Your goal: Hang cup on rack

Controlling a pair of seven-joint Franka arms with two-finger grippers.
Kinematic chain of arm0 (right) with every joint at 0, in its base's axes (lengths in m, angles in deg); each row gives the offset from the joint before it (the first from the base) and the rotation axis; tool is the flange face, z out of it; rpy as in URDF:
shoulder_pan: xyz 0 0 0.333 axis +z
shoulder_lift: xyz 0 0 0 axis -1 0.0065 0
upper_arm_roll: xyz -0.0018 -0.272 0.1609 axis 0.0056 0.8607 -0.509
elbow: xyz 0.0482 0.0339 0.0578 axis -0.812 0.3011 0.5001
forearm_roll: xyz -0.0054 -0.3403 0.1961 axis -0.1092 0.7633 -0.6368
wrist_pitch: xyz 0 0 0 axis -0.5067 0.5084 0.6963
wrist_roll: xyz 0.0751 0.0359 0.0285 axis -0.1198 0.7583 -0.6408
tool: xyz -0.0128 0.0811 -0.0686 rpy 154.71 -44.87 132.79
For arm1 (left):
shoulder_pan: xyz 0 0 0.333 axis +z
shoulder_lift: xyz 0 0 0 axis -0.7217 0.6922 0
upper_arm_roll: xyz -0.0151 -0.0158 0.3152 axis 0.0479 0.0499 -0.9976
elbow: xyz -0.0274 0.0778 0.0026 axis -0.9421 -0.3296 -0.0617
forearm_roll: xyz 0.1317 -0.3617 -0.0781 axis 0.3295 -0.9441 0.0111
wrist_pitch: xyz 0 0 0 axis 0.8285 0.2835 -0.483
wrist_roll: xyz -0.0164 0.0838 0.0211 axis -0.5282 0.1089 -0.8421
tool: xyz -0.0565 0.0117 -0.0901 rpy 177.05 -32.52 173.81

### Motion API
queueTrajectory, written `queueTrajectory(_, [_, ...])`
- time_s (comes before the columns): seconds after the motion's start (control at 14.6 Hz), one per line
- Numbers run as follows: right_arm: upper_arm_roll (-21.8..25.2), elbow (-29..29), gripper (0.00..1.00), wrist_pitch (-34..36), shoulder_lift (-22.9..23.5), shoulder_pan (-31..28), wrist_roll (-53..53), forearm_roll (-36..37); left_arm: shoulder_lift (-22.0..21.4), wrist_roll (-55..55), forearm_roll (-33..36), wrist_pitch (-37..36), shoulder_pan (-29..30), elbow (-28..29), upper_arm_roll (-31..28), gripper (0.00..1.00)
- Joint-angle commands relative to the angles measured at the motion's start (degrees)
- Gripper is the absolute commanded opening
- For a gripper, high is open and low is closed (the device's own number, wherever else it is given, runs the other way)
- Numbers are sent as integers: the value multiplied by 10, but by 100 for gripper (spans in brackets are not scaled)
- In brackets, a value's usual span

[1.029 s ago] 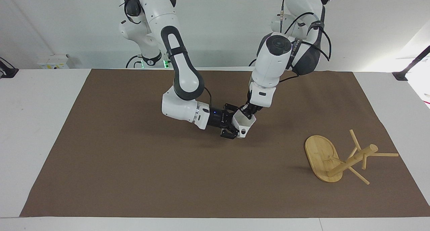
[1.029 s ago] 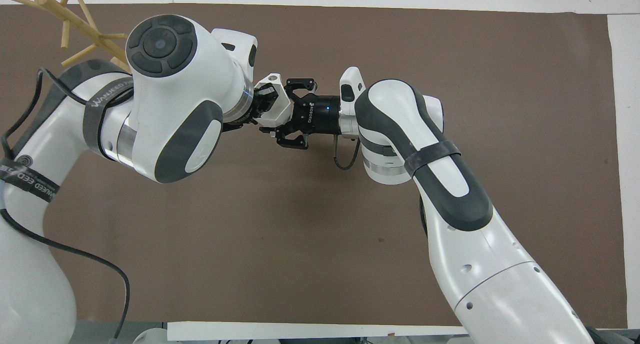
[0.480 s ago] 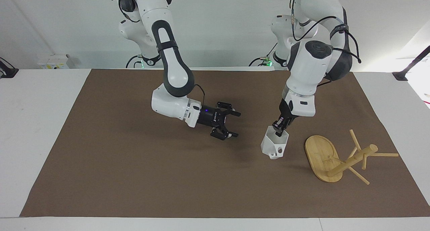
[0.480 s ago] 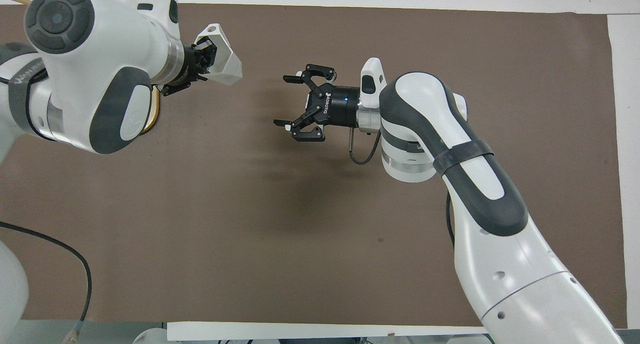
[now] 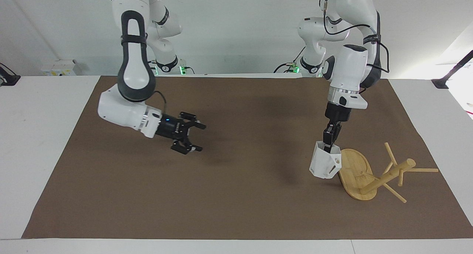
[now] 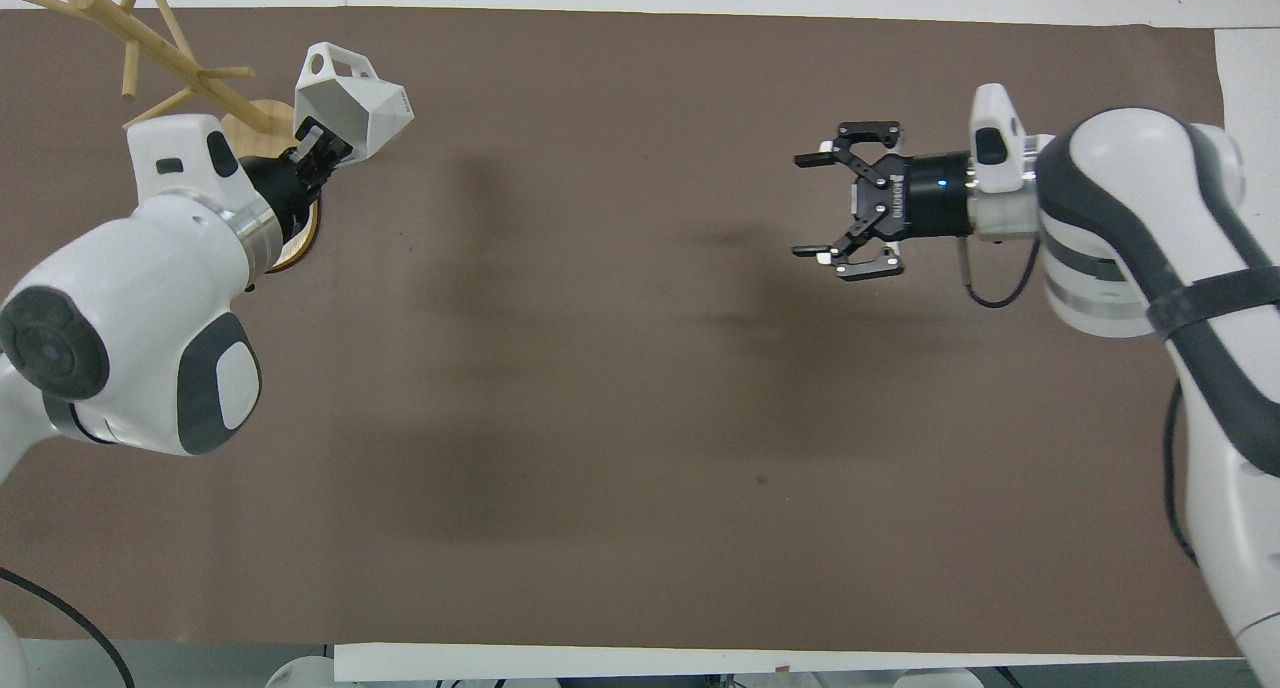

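Observation:
The white faceted cup [image 5: 323, 165] hangs in my left gripper [image 5: 328, 146], which is shut on its rim from above. The cup is well above the mat, right beside the rack's oval base [image 5: 353, 171]. The bamboo rack [image 5: 388, 175] stands upright on its base at the left arm's end of the mat, its post pointing up. In the overhead view the cup [image 6: 355, 110], left gripper [image 6: 318, 150] and rack [image 6: 150, 43] show together. My right gripper [image 5: 196, 137] is open and empty over the mat, also in the overhead view [image 6: 815, 206].
A brown mat [image 5: 236, 195] covers most of the white table [image 5: 40, 136]. Nothing else lies on it.
The left gripper has carried the cup from the middle of the mat over to the rack's base. The open right gripper has drawn back toward the right arm's end.

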Motion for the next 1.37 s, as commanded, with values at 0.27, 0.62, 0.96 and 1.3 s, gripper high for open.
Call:
queueTrajectory(0.27, [-6, -39, 100, 25, -44, -95, 177, 316, 0, -13, -74, 75, 14, 38, 8, 0])
queueTrajectory(0.62, [-7, -140, 100, 109, -60, -114, 273, 484, 48, -10, -67, 75, 37, 7, 8, 0])
queueTrajectory(0.96, [1, -233, 100, 199, -81, -111, 384, 567, 74, -9, -4, 74, 62, -15, 8, 0])
queueTrajectory(1.3, [-12, -266, 100, 299, -109, -92, 654, 607, 74, -10, 4, 62, 79, -14, 8, 0])
